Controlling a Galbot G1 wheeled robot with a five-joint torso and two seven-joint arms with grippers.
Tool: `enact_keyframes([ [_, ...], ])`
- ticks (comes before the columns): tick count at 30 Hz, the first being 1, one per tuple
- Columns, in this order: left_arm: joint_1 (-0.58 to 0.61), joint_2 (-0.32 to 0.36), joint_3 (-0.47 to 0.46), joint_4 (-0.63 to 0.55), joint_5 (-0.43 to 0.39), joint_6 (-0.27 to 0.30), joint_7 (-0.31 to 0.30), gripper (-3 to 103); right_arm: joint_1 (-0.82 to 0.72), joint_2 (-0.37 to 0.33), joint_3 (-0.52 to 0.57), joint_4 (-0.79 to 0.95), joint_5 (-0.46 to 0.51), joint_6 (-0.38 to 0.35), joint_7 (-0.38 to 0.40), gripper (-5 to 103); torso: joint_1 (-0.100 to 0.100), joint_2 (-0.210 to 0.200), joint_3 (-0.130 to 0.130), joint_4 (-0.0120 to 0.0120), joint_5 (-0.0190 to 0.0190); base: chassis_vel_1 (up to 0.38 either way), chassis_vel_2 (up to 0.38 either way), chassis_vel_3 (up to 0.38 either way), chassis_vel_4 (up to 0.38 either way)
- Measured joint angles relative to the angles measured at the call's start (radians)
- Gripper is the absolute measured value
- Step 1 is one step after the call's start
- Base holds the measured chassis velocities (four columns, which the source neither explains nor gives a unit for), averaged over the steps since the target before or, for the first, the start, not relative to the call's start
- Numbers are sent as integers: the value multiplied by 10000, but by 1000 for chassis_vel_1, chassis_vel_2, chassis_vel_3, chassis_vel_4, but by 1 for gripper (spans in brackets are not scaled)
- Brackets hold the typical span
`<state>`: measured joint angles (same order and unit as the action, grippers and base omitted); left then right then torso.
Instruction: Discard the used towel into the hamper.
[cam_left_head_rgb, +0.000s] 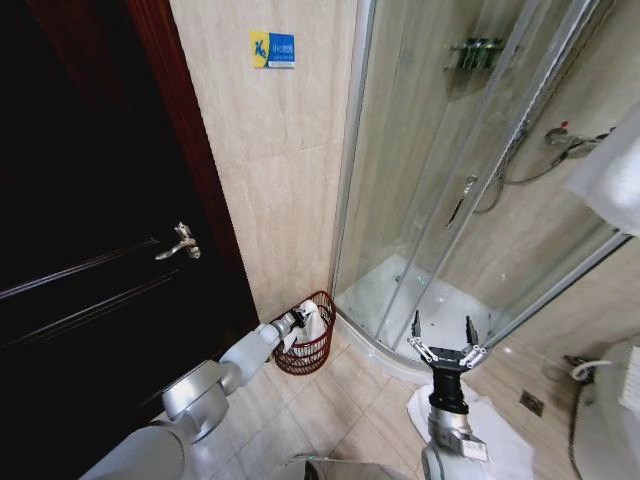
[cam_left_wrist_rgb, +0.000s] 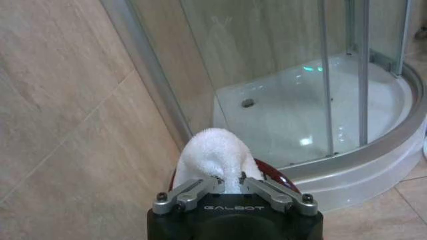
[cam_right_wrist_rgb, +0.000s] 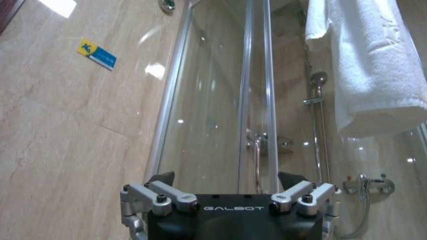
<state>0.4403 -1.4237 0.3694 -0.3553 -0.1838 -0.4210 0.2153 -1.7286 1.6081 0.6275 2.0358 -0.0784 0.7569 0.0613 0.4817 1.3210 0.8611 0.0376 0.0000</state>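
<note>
Bright even light, glare on glass

The floor (cam_left_head_rgb: 350, 420) is made of big tan tiles. The hamper (cam_left_head_rgb: 305, 352) stands on it in the corner, just beside the white shower base (cam_left_head_rgb: 380, 350). A white cloth (cam_left_head_rgb: 500, 440) lies on the tiles near the shower.

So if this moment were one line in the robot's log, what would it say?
left end effector: shut on white towel, over hamper | right end effector: open, idle by shower enclosure | towel not yet released
</note>
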Motion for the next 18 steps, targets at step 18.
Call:
enact_keyframes([
  [18, 379, -1, -568, -150, 455, -143, -577, 3, -164, 0, 31, 28, 56, 384, -301, 100, 9, -1, 1, 3, 2, -71, 79, 78, -66],
])
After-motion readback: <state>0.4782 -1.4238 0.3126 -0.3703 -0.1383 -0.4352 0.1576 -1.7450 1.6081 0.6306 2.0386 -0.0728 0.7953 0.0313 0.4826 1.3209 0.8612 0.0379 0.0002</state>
